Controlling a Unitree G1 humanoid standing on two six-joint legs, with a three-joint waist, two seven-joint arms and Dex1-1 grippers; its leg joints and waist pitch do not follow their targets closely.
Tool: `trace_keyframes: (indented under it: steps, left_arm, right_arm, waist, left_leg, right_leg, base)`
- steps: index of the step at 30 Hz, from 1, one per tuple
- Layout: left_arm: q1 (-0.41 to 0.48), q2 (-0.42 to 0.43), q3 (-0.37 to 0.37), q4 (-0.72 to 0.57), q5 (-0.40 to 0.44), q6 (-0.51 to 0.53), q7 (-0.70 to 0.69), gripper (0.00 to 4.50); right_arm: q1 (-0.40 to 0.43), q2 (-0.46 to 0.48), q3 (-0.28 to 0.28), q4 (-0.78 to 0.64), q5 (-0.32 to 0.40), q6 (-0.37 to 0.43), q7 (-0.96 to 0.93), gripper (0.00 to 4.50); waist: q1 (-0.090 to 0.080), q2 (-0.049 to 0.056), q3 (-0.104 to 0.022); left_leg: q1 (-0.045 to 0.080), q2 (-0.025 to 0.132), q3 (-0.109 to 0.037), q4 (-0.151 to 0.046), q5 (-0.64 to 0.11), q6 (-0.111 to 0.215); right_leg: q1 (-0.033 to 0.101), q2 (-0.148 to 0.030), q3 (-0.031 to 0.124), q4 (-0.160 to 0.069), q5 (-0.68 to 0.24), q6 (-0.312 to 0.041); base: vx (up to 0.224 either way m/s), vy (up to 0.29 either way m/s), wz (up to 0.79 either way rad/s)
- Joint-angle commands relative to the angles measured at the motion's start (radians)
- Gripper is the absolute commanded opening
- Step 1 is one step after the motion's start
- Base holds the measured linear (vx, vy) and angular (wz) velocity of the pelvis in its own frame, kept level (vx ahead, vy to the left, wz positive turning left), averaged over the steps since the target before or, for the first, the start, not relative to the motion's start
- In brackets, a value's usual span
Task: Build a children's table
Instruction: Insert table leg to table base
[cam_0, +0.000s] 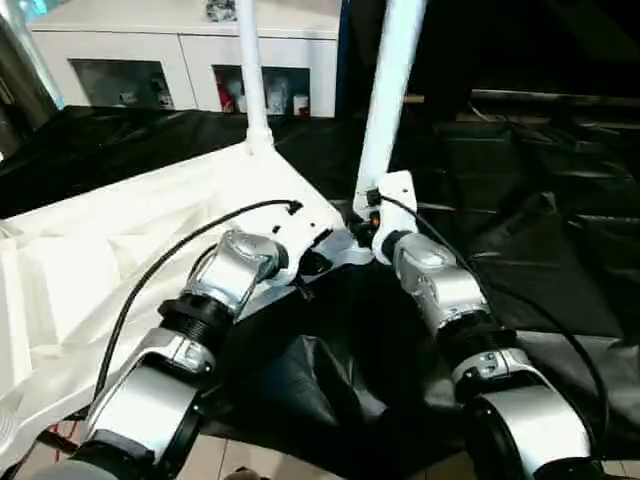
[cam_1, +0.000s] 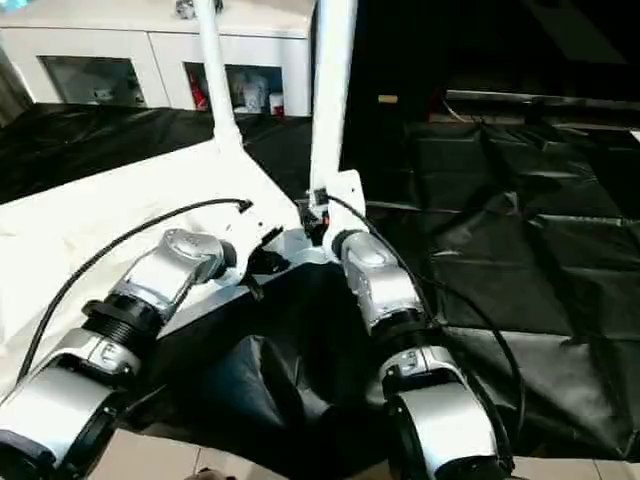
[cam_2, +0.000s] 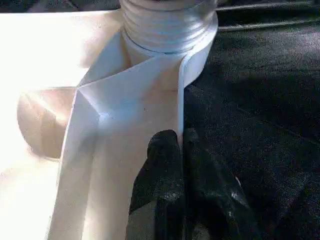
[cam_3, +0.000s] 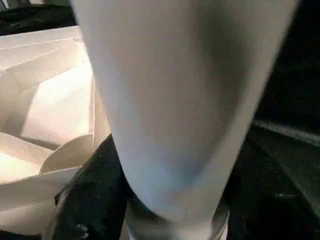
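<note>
The children's table (cam_0: 120, 250) lies upside down on a black sheet (cam_0: 540, 250), its white plastic top filling the head view from nine o'clock toward the centre, ribbed underside up. Two white legs stand up from it: a far leg (cam_0: 250, 70) at twelve o'clock and a near leg (cam_0: 388, 90) just right of it, rising from the rounded corner socket (cam_2: 167, 25) nearest the robot. Both silver forearms reach forward and converge on that corner from five and seven o'clock. The left gripper (cam_2: 182, 165) has its black fingers (cam_2: 160, 170) pinched nearly together on the thin upright rim of the top, just below the socket's threaded collar. The right gripper (cam_0: 365, 222) sits at the foot of the near leg, dark fingers (cam_3: 95, 190) on either side of the smooth tapered tube; whether it clamps the leg or merely brackets it I cannot tell. The sheet is glossy and creased, open at three o'clock. A white cabinet (cam_0: 190, 60) with glass doors stands at eleven o'clock behind.
</note>
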Motion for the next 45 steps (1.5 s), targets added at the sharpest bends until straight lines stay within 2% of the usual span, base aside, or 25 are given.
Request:
trace_keyframes:
  steps: [1, 8, 11, 12, 13, 14, 16, 18, 19, 20, 21, 22, 23, 24, 27, 30, 31, 34, 39, 42, 45]
  left_arm:
    - [-0.044, -0.005, 0.017, -0.040, -0.023, -0.064, -0.018, 0.00]
    - [-0.002, 0.035, 0.011, -0.102, -0.039, -0.086, -0.085, 0.00]
    - [0.009, 0.048, 0.007, -0.113, -0.043, -0.101, -0.109, 0.00]
    - [0.013, 0.054, 0.006, -0.119, -0.046, -0.098, -0.119, 0.00]
    - [0.026, 0.067, 0.011, -0.130, -0.056, -0.105, -0.144, 0.00]
    - [0.030, 0.071, 0.013, -0.134, -0.060, -0.107, -0.152, 0.00]
    - [0.036, 0.077, 0.011, -0.141, -0.063, -0.113, -0.164, 0.00]
    - [0.042, 0.085, 0.008, -0.150, -0.067, -0.124, -0.181, 0.00]
    - [0.062, 0.108, -0.001, -0.175, -0.081, -0.155, -0.239, 0.00]
    - [0.076, 0.124, -0.007, -0.193, -0.091, -0.169, -0.277, 0.00]
    - [0.086, 0.135, -0.012, -0.206, -0.096, -0.176, -0.300, 0.00]
    - [0.086, 0.135, -0.012, -0.206, -0.096, -0.176, -0.300, 0.00]
    - [0.095, 0.143, -0.016, -0.217, -0.102, -0.196, -0.326, 0.00]
    - [0.118, 0.167, -0.025, -0.243, -0.115, -0.217, -0.375, 0.00]
    - [0.147, 0.192, -0.031, -0.276, -0.132, -0.212, -0.430, 0.00]
    - [0.168, 0.213, -0.044, -0.292, -0.128, -0.243, -0.456, 0.00]
    - [0.175, 0.219, -0.046, -0.296, -0.127, -0.250, -0.464, 0.00]
    - [0.191, 0.227, -0.050, -0.312, -0.132, -0.259, -0.484, 0.00]
    - [0.203, 0.232, -0.051, -0.318, -0.130, -0.265, -0.491, 0.00]
    - [0.205, 0.233, -0.051, -0.311, -0.127, -0.270, -0.491, 0.00]
    - [0.204, 0.232, -0.050, -0.300, -0.123, -0.267, -0.480, 0.00]
  right_arm:
    - [0.023, 0.032, 0.029, 0.061, 0.015, 0.050, 0.050, 2.96]
    - [0.022, -0.020, 0.046, -0.043, 0.018, 0.038, 0.136, 3.48]
    - [0.027, -0.043, 0.064, -0.080, 0.007, 0.036, 0.177, 3.62]
    - [0.029, -0.054, 0.069, -0.095, 0.003, 0.043, 0.190, 3.62]
    - [0.044, -0.095, 0.087, -0.162, 0.011, 0.089, 0.269, 3.62]
    - [0.050, -0.111, 0.095, -0.186, 0.012, 0.102, 0.297, 3.62]
    - [0.060, -0.130, 0.108, -0.211, 0.011, 0.110, 0.333, 3.62]
    - [0.074, -0.156, 0.127, -0.247, 0.015, 0.126, 0.389, 3.62]
    - [0.112, -0.229, 0.180, -0.328, 0.018, 0.140, 0.520, 3.62]
    - [0.135, -0.270, 0.200, -0.370, 0.029, 0.143, 0.589, 3.62]
    - [0.149, -0.296, 0.211, -0.395, 0.036, 0.143, 0.630, 3.62]
    - [0.149, -0.296, 0.211, -0.395, 0.036, 0.143, 0.630, 3.62]
    - [0.160, -0.314, 0.215, -0.411, 0.044, 0.142, 0.661, 3.62]
    - [0.181, -0.348, 0.218, -0.435, 0.058, 0.126, 0.718, 3.62]
    - [0.197, -0.367, 0.210, -0.454, 0.080, 0.133, 0.767, 3.62]
    - [0.209, -0.385, 0.228, -0.457, 0.067, 0.118, 0.797, 3.62]
    - [0.213, -0.391, 0.236, -0.461, 0.063, 0.119, 0.799, 3.62]
    - [0.220, -0.392, 0.241, -0.466, 0.062, 0.124, 0.802, 3.36]
    - [0.234, -0.388, 0.263, -0.458, 0.040, 0.106, 0.812, 2.85]
    - [0.238, -0.382, 0.272, -0.454, 0.039, 0.103, 0.806, 2.80]
    - [0.244, -0.373, 0.274, -0.449, 0.038, 0.104, 0.799, 2.73]
  waist:
    - [0.005, 0.010, -0.059]
    - [0.002, 0.014, -0.065]
    - [0.005, 0.012, -0.070]
    - [0.005, 0.012, -0.070]
    - [0.008, 0.008, -0.070]
    - [0.013, 0.011, -0.071]
    - [0.017, 0.013, -0.072]
    - [0.027, 0.010, -0.071]
    - [0.032, 0.010, -0.070]
    - [0.035, 0.008, -0.071]
    - [0.039, 0.005, -0.070]
    - [0.042, 0.007, -0.072]
    - [0.041, 0.003, -0.070]
    - [0.045, 0.001, -0.069]
    - [0.047, 0.003, -0.066]
    - [0.049, 0.004, -0.064]
    - [0.051, 0.004, -0.062]
    - [0.050, 0.003, -0.061]
    - [0.048, -0.001, -0.064]
    - [0.047, -0.001, -0.066]
    - [0.046, -0.001, -0.066]
  left_leg:
    - [0.012, 0.021, -0.012, -0.081, -0.271, -0.022]
    - [0.009, 0.021, -0.009, -0.070, -0.180, 0.015]
    - [0.008, 0.018, -0.005, -0.060, -0.098, 0.054]
    - [0.008, 0.018, -0.005, -0.060, -0.098, 0.054]
    - [0.007, 0.016, -0.004, -0.057, -0.070, 0.075]
    - [0.007, 0.017, -0.003, -0.055, -0.057, 0.088]
    - [0.009, 0.019, -0.003, -0.054, -0.053, 0.093]
    - [0.008, 0.020, -0.002, -0.052, -0.053, 0.093]
    - [0.010, 0.022, -0.003, -0.053, -0.058, 0.095]
    - [0.009, 0.024, -0.002, -0.051, -0.059, 0.095]
    - [0.006, 0.023, -0.001, -0.049, -0.054, 0.101]
    - [0.007, 0.024, -0.001, -0.048, -0.052, 0.102]
    - [0.007, 0.023, 0.000, -0.049, -0.060, 0.105]
    - [0.007, 0.026, -0.001, -0.051, -0.076, 0.099]
    - [0.009, 0.030, 0.000, -0.052, -0.104, 0.086]
    - [0.010, 0.030, 0.000, -0.054, -0.120, 0.075]
    - [0.012, 0.029, 0.001, -0.055, -0.139, 0.062]
    - [0.012, 0.028, 0.001, -0.058, -0.167, 0.044]
    - [0.008, 0.025, 0.000, -0.055, -0.134, 0.046]
    - [0.006, 0.023, 0.001, -0.051, -0.109, 0.058]
    - [0.006, 0.024, 0.001, -0.051, -0.110, 0.063]
  right_leg:
    - [0.045, -0.054, 0.042, -0.085, -0.110, -0.215]
    - [0.054, -0.052, 0.039, -0.068, 0.063, -0.257]
    - [0.057, -0.051, 0.037, -0.058, 0.178, -0.281]
    - [0.057, -0.051, 0.037, -0.058, 0.178, -0.281]
    - [0.062, -0.049, 0.035, -0.056, 0.200, -0.285]
    - [0.061, -0.049, 0.035, -0.055, 0.210, -0.285]
    - [0.058, -0.050, 0.035, -0.054, 0.209, -0.285]
    - [0.059, -0.049, 0.035, -0.052, 0.202, -0.282]
    - [0.059, -0.047, 0.033, -0.056, 0.188, -0.277]
    - [0.060, -0.049, 0.034, -0.054, 0.191, -0.273]
    - [0.062, -0.047, 0.035, -0.052, 0.198, -0.268]
    - [0.060, -0.049, 0.035, -0.050, 0.201, -0.266]
    - [0.056, -0.048, 0.034, -0.052, 0.183, -0.271]
    - [0.057, -0.054, 0.036, -0.054, 0.141, -0.271]
    - [0.051, -0.053, 0.037, -0.056, 0.069, -0.269]
    - [0.047, -0.052, 0.038, -0.059, 0.029, -0.264]
    - [0.045, -0.053, 0.039, -0.062, -0.007, -0.260]
    - [0.043, -0.054, 0.040, -0.065, -0.057, -0.245]
    - [0.046, -0.053, 0.040, -0.060, -0.021, -0.239]
    - [0.048, -0.052, 0.039, -0.056, 0.012, -0.244]
    - [0.047, -0.052, 0.038, -0.057, 0.006, -0.245]
  base:
    - [0.000, 0.000, 0.00]
    - [0.000, 0.000, 0.00]
    - [0.000, 0.000, 0.00]
    - [0.000, 0.000, 0.00]
    - [0.000, 0.000, 0.00]
    - [0.000, 0.000, 0.00]
    - [0.000, 0.000, 0.00]
    - [0.000, 0.000, 0.00]
    - [0.000, 0.000, 0.00]
    - [0.000, 0.000, 0.00]
    - [0.000, 0.000, 0.00]
    - [0.000, 0.000, 0.00]
    - [0.000, 0.000, 0.00]
    - [0.000, 0.000, 0.00]
    - [0.000, 0.000, 0.00]
    - [0.000, 0.000, 0.00]
    - [0.000, 0.000, 0.00]
    - [0.000, 0.000, 0.00]
    - [0.000, 0.000, 0.00]
    - [0.000, 0.000, 0.00]
    - [0.000, 0.000, 0.00]
